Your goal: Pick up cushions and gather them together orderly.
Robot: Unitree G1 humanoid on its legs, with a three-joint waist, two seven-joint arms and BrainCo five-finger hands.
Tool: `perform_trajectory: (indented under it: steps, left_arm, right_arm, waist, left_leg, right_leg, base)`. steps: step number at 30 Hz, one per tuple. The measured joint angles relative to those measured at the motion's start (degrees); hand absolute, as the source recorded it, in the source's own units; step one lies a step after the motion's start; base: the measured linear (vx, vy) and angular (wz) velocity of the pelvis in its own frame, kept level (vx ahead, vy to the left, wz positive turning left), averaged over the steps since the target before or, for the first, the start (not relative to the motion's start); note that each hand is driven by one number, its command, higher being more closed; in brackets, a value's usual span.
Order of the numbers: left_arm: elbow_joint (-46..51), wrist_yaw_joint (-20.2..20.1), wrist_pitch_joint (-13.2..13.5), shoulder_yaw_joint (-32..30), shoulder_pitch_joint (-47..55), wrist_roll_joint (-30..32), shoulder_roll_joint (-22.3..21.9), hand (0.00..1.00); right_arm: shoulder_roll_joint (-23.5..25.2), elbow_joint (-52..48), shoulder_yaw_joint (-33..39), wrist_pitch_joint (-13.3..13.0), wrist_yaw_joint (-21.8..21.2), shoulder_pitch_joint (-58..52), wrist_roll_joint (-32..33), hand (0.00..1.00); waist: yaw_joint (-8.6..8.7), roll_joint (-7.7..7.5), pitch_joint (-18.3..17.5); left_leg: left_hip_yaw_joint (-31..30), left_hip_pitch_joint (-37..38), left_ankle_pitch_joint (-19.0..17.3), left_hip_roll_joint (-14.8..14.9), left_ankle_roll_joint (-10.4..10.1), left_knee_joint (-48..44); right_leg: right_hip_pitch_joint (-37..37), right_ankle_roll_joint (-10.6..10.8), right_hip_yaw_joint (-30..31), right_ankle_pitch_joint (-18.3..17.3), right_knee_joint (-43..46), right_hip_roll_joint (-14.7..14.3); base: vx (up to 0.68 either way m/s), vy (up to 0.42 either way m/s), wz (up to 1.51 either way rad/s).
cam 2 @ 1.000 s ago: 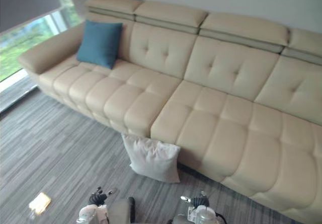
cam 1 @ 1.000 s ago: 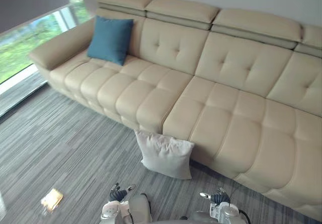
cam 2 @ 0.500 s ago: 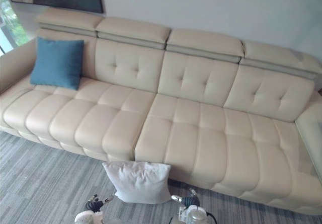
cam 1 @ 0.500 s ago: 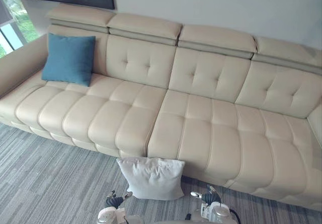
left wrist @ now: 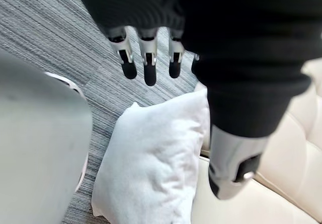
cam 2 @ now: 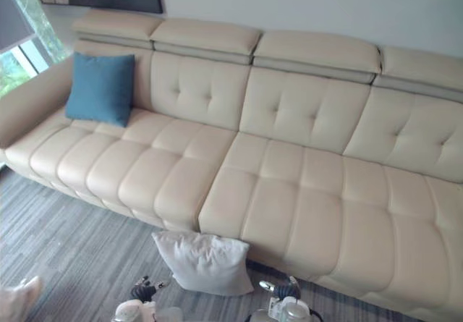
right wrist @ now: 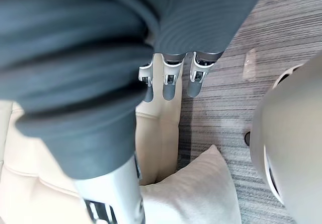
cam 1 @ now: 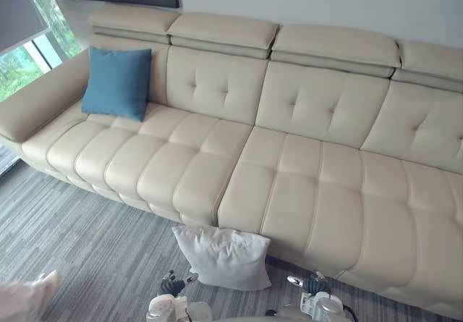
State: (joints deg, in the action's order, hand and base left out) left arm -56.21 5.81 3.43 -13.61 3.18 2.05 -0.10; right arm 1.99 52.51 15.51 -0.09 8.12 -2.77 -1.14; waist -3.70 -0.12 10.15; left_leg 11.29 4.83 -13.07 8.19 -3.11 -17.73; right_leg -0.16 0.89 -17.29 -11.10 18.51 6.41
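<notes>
Fingers (left wrist: 149, 70) straight and empty on left hand (cam 1: 172, 286), right hand (right wrist: 170, 84) — blue cushion (cam 1: 117, 83) on sofa (cam 1: 311, 192), upper left, white cushion (cam 1: 224, 255) lower centre

The sofa (cam 1: 289, 170) is cream with tufted squares; one cushion (cam 1: 117, 82) is teal blue, another cushion (cam 1: 224, 257) is white; the carpet (cam 1: 79, 235) is grey with fine stripes.

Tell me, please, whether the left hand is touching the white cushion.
Apart. The left wrist view shows bare carpet between the straight fingers of the left hand and the white cushion.
</notes>
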Motion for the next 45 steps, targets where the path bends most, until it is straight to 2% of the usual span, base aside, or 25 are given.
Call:
perform_trajectory:
  steps: [4,9,10,11,12,14,18,23,31,38,45]
  left_arm:
    - [0.0,0.8,0.0,0.0,0.2,-1.4,0.4,0.0]
    - [1.1,1.7,0.1,0.0,-0.2,-2.5,1.1,0.0]
    - [1.3,1.9,0.0,0.1,-1.2,-2.9,1.7,0.0]
    - [1.8,2.5,0.0,0.4,-3.6,-3.5,2.4,0.0]
    - [2.1,2.9,0.0,0.8,-4.5,-3.6,2.5,0.0]
    - [4.5,4.3,0.1,2.3,-10.3,-5.7,3.7,0.0]
    - [7.3,6.4,0.2,2.2,-16.3,-8.3,6.8,0.0]
    - [11.0,10.0,1.3,-1.3,-27.4,-11.3,11.6,0.0]
    - [11.0,12.3,1.2,-5.5,-41.0,-12.4,12.3,0.0]
    - [11.0,12.8,1.2,-3.0,-49.9,-12.6,9.9,0.0]
    - [11.2,13.0,1.2,2.3,-50.8,-12.3,6.5,0.0]
  right_arm:
    - [0.2,0.0,0.0,-0.1,0.9,0.0,0.1,0.0]
    - [0.0,0.0,-0.8,-0.4,1.6,0.0,0.5,0.0]
    - [-0.1,-0.1,-1.5,-0.5,1.8,0.3,1.3,0.0]
    - [-0.6,-0.2,-2.4,-0.6,2.0,1.3,1.4,0.0]
    - [-0.8,-0.2,-2.5,-0.6,2.2,1.7,1.7,0.0]
    - [-2.3,-2.7,-2.6,-0.3,3.6,5.1,3.7,0.0]
    - [-3.7,-6.9,-2.8,-0.7,5.8,9.1,6.0,0.0]
    - [-4.9,-9.7,-2.6,-1.9,9.5,19.9,8.6,0.0]
    - [-4.5,-11.5,-2.2,-2.2,13.1,38.2,10.2,0.0]
    - [-3.9,-11.0,-2.0,-2.1,13.8,48.5,10.2,0.0]
    - [-1.8,-11.0,-2.5,-2.1,14.5,50.2,10.0,0.0]
  waist:
    - [-0.07,-0.68,0.2]
    - [-0.52,-1.33,0.9]
    - [-0.5,-2.72,1.3]
    - [-0.54,-3.17,3.5]
    - [-0.6,-3.3,4.3]
    - [-1.22,-3.21,10.5]
    - [-1.2,-3.36,14.6]
    - [-0.71,-4.05,19.9]
    - [0.4,-4.03,22.2]
    - [0.94,-3.98,22.2]
    - [1.31,-3.97,22.2]
  left_leg:
    - [0.8,1.9,0.8,-0.9,-1.6,5.7]
    - [2.5,0.6,0.7,-1.2,-1.6,4.3]
    - [2.2,-1.9,0.2,-1.2,-1.5,1.8]
    - [1.5,-6.6,-1.2,-0.6,-1.4,-3.4]
    - [1.2,-8.1,-1.7,-0.5,-1.4,-5.2]
    - [-0.3,-18.7,-4.7,1.4,-1.1,-16.3]
    - [-1.3,-28.4,-7.1,3.0,-0.3,-24.9]
    - [-4.3,-43.5,-6.7,3.5,0.5,-32.2]
    - [-6.4,-63.2,-5.8,3.1,0.8,-40.9]
    - [-7.4,-70.6,-3.8,1.5,1.0,-41.3]
    - [-8.1,-71.0,-2.7,0.8,0.5,-40.4]
  right_leg:
    - [-0.6,0.3,0.3,1.0,-0.2,0.4]
    - [-3.3,0.4,2.2,1.1,2.2,0.9]
    - [-5.3,0.4,2.2,1.0,3.6,1.2]
    - [-8.6,0.1,2.0,0.5,6.4,1.5]
    - [-9.7,0.0,2.0,0.4,7.3,1.5]
    - [-18.4,-0.7,1.9,-0.1,14.2,1.7]
    - [-27.0,-0.8,2.2,-1.4,19.8,1.7]
    - [-40.0,-2.1,1.2,-0.5,25.1,2.8]
    - [-58.6,-3.7,1.1,0.4,33.7,4.8]
    - [-65.6,-3.7,0.6,0.4,35.3,6.4]
    - [-65.9,-4.3,0.2,0.8,35.3,6.8]
  base:
    - [-0.11,0.051,0.02]
    - [-0.09,0.025,-0.18]
    - [-0.1,-0.045,0.13]
    - [-0.14,-0.056,0.15]
    - [-0.18,-0.047,0.14]
    - [-0.28,-0.024,0.0]
    - [-0.23,0.004,-0.09]
    - [-0.19,-0.008,0.09]
    - [-0.09,-0.005,0.08]
    - [-0.05,-0.006,0.13]
    - [-0.05,0.001,0.07]
